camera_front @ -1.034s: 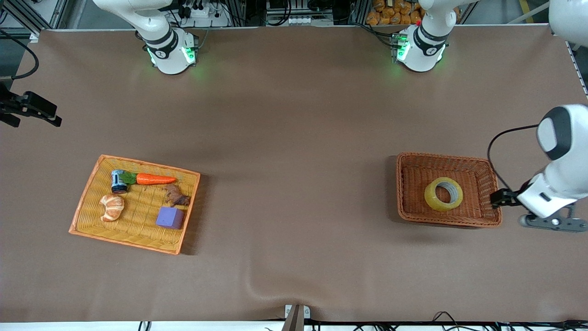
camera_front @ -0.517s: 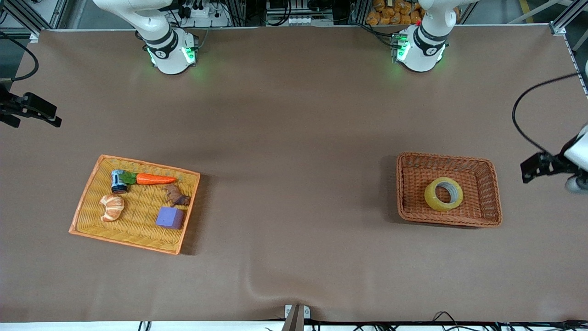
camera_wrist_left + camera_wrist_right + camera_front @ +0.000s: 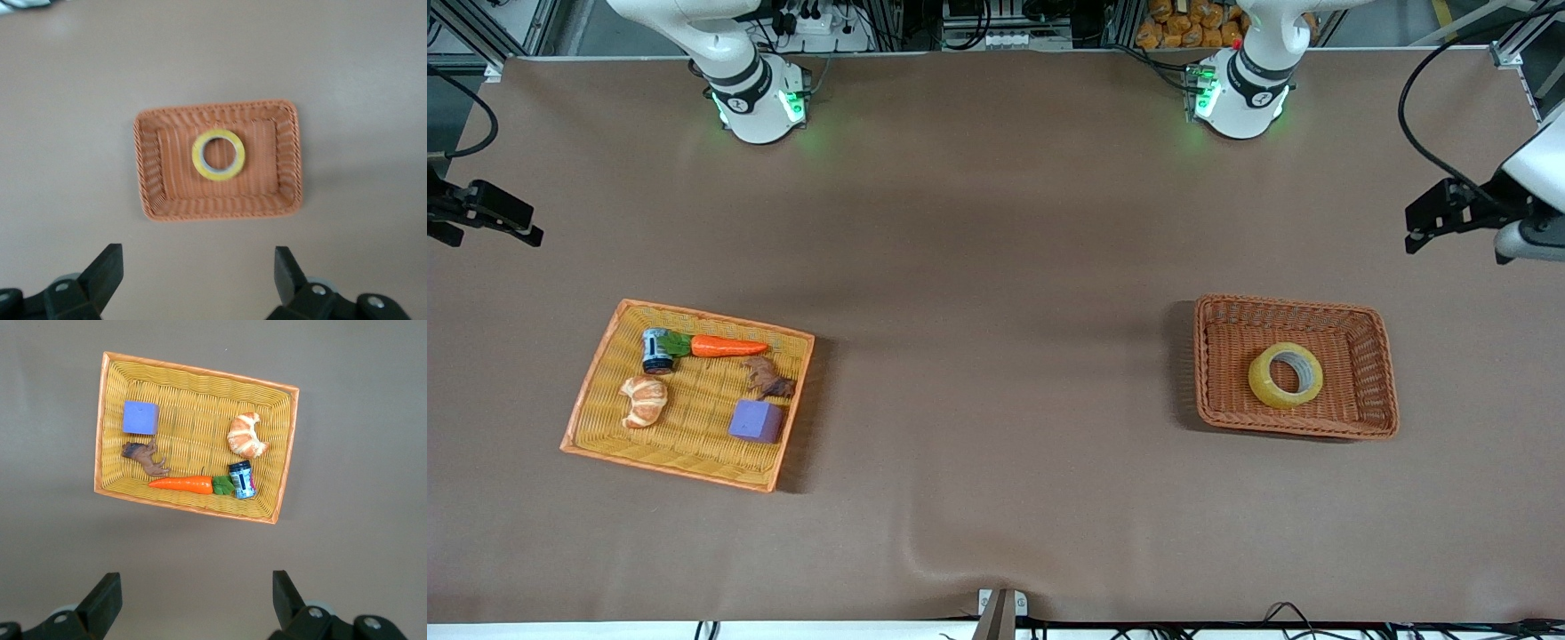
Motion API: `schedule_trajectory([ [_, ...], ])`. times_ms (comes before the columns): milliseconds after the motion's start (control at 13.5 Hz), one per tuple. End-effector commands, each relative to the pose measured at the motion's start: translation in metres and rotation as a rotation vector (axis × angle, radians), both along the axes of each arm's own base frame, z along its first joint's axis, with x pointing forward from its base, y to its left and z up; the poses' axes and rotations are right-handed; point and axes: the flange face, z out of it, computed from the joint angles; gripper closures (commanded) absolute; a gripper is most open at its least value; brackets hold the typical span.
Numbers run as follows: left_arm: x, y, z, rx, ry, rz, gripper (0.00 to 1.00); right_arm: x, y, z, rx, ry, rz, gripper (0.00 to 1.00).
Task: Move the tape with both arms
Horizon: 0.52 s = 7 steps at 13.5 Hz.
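Note:
The tape (image 3: 1285, 375), a yellowish ring, lies flat in the brown wicker basket (image 3: 1371, 356) at the left arm's end of the table. From above, the left wrist view shows the tape (image 3: 218, 155) in the middle of that basket (image 3: 148, 167). My left gripper (image 3: 199, 270) hangs open and empty, high over bare table beside the basket. The left arm's hand (image 3: 1525, 238) shows at the edge of the front view. My right gripper (image 3: 197, 593) is open and empty too, high over bare table beside the yellow tray (image 3: 288, 453).
The yellow tray (image 3: 596, 391) at the right arm's end holds a carrot (image 3: 727, 347), a croissant (image 3: 644, 400), a purple cube (image 3: 755, 420), a brown toy animal (image 3: 769, 378) and a small can (image 3: 656, 349). The right arm's wrist part (image 3: 485, 213) shows at the edge of the front view.
The left arm has swung away from the basket's side toward the bases' side of the table. The tape and the right arm have not moved.

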Motion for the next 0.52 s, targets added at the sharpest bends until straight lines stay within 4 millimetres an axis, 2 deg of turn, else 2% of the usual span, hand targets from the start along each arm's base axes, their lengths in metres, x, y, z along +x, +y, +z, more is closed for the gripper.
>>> schedule_trajectory([
  [0, -0.028, 0.008, -0.003, -0.036, 0.008, 0.029, 0.00, 0.000, -0.001, 0.001, 0.016, 0.001, 0.011, 0.00],
  [222, -0.030, -0.001, -0.002, -0.039, 0.027, 0.127, 0.00, 0.000, -0.005, 0.000, 0.016, 0.002, 0.005, 0.00],
  [443, -0.029, -0.007, -0.005, -0.032, 0.036, 0.106, 0.00, 0.000, 0.001, 0.000, 0.016, 0.004, 0.011, 0.00],
])
